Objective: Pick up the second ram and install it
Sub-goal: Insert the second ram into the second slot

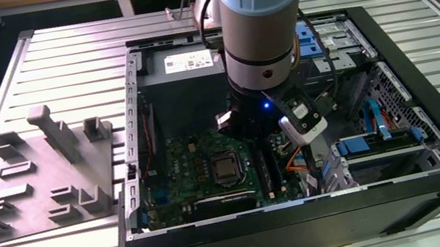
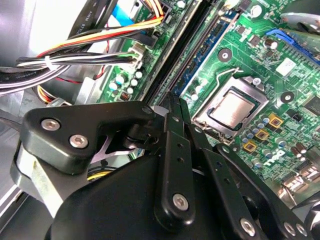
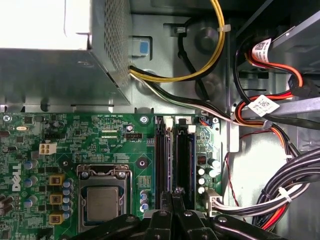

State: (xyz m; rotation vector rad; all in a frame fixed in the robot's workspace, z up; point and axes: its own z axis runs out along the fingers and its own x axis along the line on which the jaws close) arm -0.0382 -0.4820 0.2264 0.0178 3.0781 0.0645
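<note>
Gripper (image 3: pixel 175 192) clenched shut, just above the black memory slots (image 3: pixel 161 150) on the motherboard (image 3: pixel 100 135).

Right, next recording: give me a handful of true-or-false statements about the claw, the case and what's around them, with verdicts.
1. The claw hangs over the long black memory slots beside the processor. True.
2. The claw's fingers are spread wide. False: they are drawn close together.
3. The grey fixture plate sits inside the computer case. False: it lies on the slatted table, outside the case, toward the exterior view's left.
4. The case lies with its side open, exposing the motherboard. True.
5. A cooler covers the processor. False: its bare metal lid shows.
</note>
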